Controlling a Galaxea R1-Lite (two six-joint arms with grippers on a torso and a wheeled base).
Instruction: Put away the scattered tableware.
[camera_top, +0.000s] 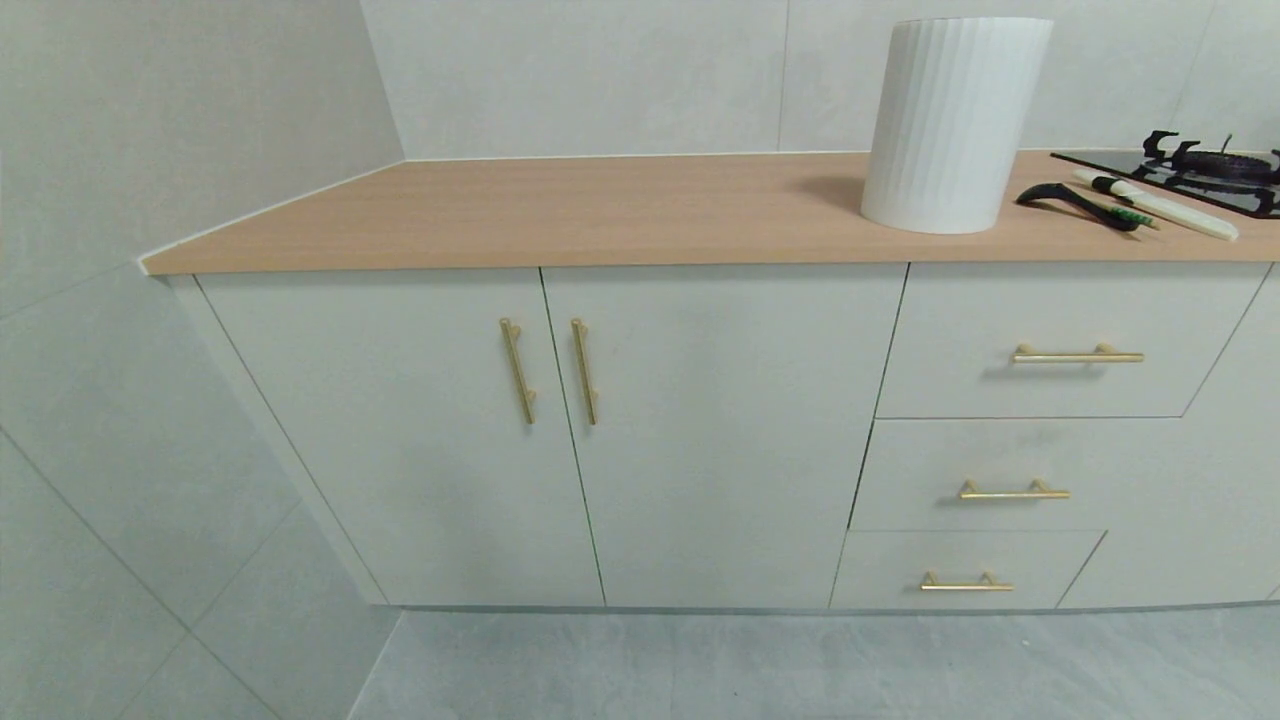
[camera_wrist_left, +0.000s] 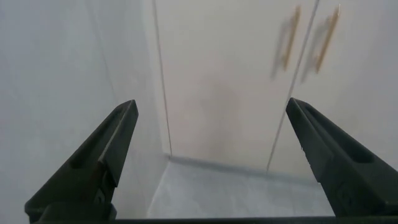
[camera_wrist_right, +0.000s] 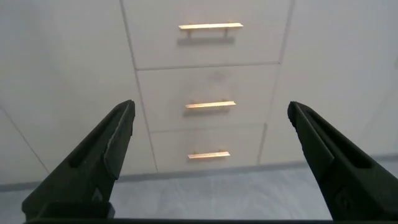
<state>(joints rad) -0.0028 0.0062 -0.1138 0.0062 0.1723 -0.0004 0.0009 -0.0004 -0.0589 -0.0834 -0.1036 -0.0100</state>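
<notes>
Black curved utensil (camera_top: 1075, 203) and cream knife (camera_top: 1160, 205) lie far right on wooden tabletop (camera_top: 500, 210); left gripper (camera_wrist_left: 210, 104) and right gripper (camera_wrist_right: 210, 106), both released, must rise first.

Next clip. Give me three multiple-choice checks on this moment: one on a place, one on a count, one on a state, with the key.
1. Where does the white ribbed container stand?
A. On the floor
B. On the wooden counter, beside the utensils
C. In an open drawer

2. How many gold drawer handles are there in the head view?
A. One
B. Three
C. Five

3. How do the left gripper and right gripper stand?
A. Both open, holding nothing
B. Both shut on cutlery
C. Left open, right shut on a handle

Key:
1 B: its base rests on the countertop.
2 B: there is one bar on each of the three stacked drawers.
3 A: each wrist view shows the jaws wide apart with nothing between them.
</notes>
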